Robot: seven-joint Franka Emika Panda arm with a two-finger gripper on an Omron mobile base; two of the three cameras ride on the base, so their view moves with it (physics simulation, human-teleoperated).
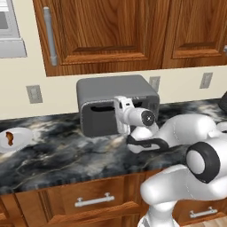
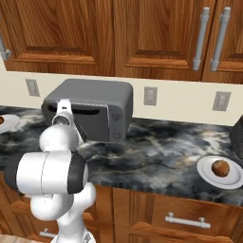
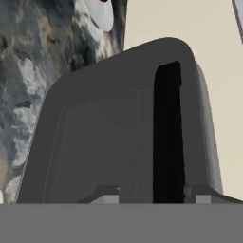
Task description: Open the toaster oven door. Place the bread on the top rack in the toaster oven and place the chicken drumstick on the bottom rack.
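The grey boxy toaster oven with rounded corners [image 1: 116, 104] stands on the dark marbled stone tabletop [image 1: 66, 155], backed against the cream wall beneath the brown wooden wall cabinets [image 1: 115, 31]. Its dark grey flat door panel [image 1: 99, 119] with the black horizontal bar handle [image 1: 99, 107] along its upper edge sits close against the oven front; whether a slight gap has opened cannot be told from either base view. The white arm's end effector [image 1: 120, 116] is directly in front of the door, at handle height. In the hand view the two dark fingertips [image 3: 107, 193] stand apart at the bottom edge with the black handle [image 3: 167, 133] running between them, so the jaws are parted and straddle the bar; contact with it cannot be confirmed. The small reddish-brown chicken drumstick [image 1: 9, 138] lies on a white round plate [image 1: 17, 142] at the left end of the tabletop, well apart from the oven. In the right base view a second white round plate [image 2: 219, 172] carrying a small round brown bread roll [image 2: 220, 167] rests on the tabletop well to the right of the oven. The racks inside are hidden behind the door.
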